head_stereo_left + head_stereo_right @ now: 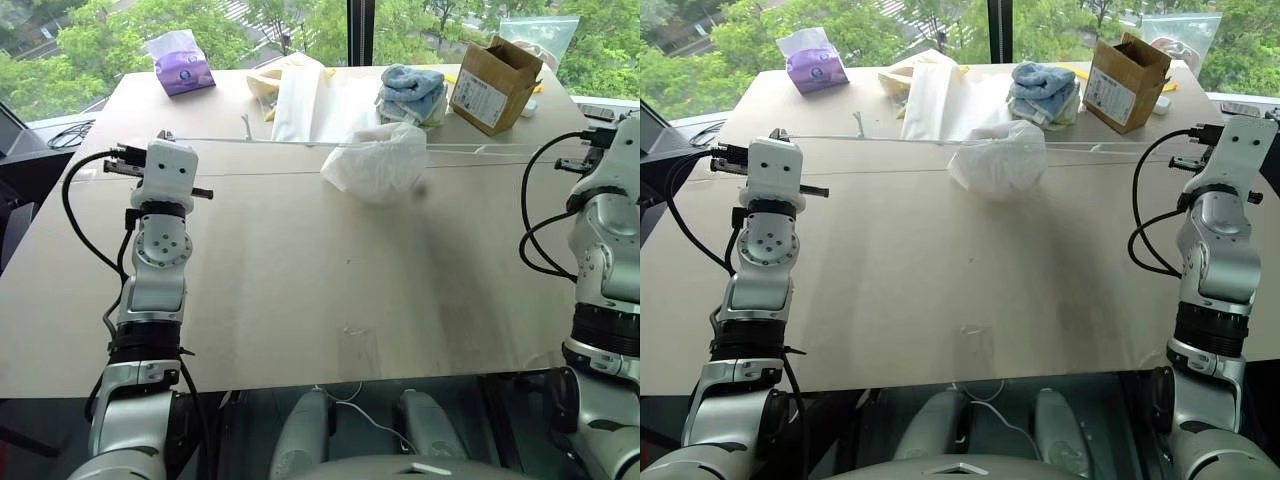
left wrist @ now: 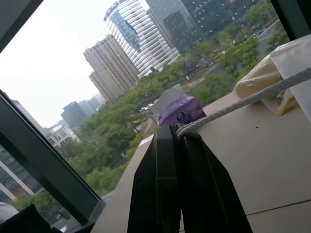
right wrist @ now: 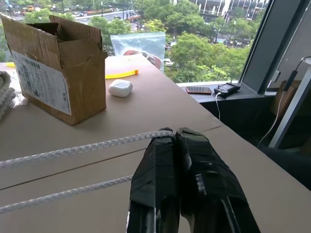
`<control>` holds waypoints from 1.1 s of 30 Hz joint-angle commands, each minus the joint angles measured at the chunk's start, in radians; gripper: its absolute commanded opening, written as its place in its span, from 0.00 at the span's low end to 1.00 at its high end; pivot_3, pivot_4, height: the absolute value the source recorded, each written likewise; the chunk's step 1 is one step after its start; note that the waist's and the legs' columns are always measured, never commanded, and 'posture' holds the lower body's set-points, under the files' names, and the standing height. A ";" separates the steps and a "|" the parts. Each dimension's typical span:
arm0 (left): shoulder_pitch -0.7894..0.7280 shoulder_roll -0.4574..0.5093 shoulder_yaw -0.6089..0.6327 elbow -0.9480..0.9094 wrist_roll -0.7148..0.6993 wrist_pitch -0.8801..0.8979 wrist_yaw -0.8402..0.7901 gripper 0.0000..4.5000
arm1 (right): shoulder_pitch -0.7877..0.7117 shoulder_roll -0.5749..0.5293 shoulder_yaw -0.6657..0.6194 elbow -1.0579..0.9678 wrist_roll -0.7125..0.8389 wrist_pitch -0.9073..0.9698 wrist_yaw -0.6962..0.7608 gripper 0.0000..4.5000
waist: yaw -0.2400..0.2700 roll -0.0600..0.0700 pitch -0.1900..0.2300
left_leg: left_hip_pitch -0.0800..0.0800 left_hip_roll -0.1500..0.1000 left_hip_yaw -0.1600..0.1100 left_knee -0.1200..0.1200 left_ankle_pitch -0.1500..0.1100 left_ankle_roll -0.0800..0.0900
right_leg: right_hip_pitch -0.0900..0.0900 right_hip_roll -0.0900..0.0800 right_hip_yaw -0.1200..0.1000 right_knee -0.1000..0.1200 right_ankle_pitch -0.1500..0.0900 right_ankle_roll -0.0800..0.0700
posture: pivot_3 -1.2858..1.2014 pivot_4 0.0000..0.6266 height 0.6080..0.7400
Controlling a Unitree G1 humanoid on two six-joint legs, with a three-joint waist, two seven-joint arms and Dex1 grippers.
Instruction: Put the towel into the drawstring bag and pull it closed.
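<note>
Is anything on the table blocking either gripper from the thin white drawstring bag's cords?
Nothing visible: left gripper and right gripper are each shut on a white cord running taut to the drawstring bag.

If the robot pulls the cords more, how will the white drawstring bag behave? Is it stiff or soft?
Probably soft and floppy: the drawstring bag looks thin, crumpled and bunched around its load. It seems light, and it rests on the table between the left pincer and the right pincer. It may slide rather than tip.
</note>
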State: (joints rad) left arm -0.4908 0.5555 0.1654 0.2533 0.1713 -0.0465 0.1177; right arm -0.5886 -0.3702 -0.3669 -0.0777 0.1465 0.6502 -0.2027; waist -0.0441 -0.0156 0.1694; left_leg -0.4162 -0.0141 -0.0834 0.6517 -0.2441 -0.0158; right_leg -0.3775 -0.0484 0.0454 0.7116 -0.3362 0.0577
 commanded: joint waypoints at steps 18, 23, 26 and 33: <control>0.103 -0.042 -0.036 -0.047 -0.313 0.051 -0.462 0.00 | 0.239 -0.212 0.183 -0.280 0.329 0.198 0.578 0.15 | 0.003 0.000 0.000 | -0.001 0.000 -0.001 0.000 0.000 0.000 | 0.001 0.000 -0.002 -0.001 0.000 0.000 | 0.52 0.24 1.00; 0.191 -0.014 -0.066 -0.124 -0.367 0.091 -0.629 0.20 | 0.412 -0.313 0.165 -0.396 0.437 0.235 0.759 0.63 | 0.000 0.000 0.000 | -0.002 0.000 -0.002 0.001 -0.002 0.003 | 0.001 0.000 -0.002 -0.001 0.000 0.000 | 0.52 0.24 1.00; 0.253 0.019 -0.081 -0.149 -0.378 0.098 -0.722 0.47 | 0.493 -0.353 0.139 -0.370 0.398 0.152 0.803 0.91 | 0.001 0.000 -0.001 | 0.002 0.001 -0.001 0.001 -0.002 0.004 | 0.004 0.001 -0.001 -0.001 0.000 0.000 | 0.52 0.24 1.00; 0.451 0.116 -0.034 -0.270 -0.503 0.170 -0.931 0.71 | 0.681 -0.366 0.068 -0.299 0.403 -0.078 1.002 0.98 | 0.002 0.000 -0.001 | 0.003 0.001 -0.002 0.001 -0.002 0.004 | 0.005 0.000 -0.002 -0.003 0.000 0.000 | 0.52 0.24 1.00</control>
State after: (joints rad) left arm -0.0630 0.6536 0.1054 0.0287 -0.2931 0.0960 -0.7773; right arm 0.0802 -0.7405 -0.2600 -0.3764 0.5399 0.6228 0.7655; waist -0.0424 -0.0155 0.1685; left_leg -0.4126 -0.0128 -0.0852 0.6527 -0.2467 -0.0114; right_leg -0.3710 -0.0482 0.0439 0.7081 -0.3363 0.0577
